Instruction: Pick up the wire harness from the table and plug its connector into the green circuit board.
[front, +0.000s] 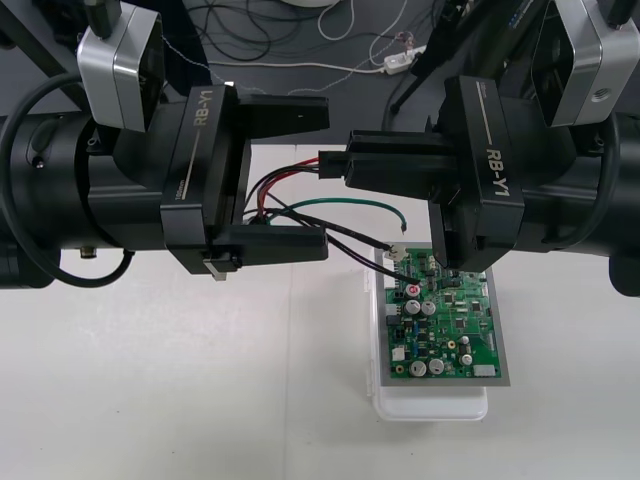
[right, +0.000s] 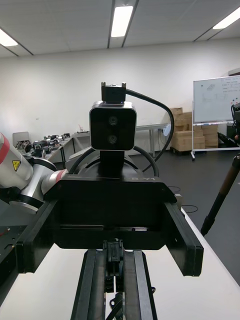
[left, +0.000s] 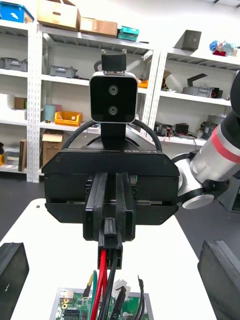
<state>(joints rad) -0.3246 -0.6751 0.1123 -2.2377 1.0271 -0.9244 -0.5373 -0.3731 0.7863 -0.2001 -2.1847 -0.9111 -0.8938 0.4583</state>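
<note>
My right gripper (front: 348, 165) is shut on the harness's small black plug (front: 327, 164) above the table, just behind the green circuit board (front: 445, 330). Red, black and green wires (front: 345, 204) trail from the plug down towards the board's far end. My left gripper (front: 325, 180) faces it, open, one finger on each side of the plug without touching it. In the left wrist view the right gripper (left: 109, 225) pinches the plug (left: 110, 245) and the wires (left: 102, 280) hang to the board (left: 75, 307). The right wrist view has the plug (right: 114, 252) between my own fingers (right: 95, 285).
The board sits on a white base (front: 430, 405) right of the table's centre. Bare table lies to the left and in front of it. Dark floor with loose cables (front: 300, 40) runs beyond the far edge.
</note>
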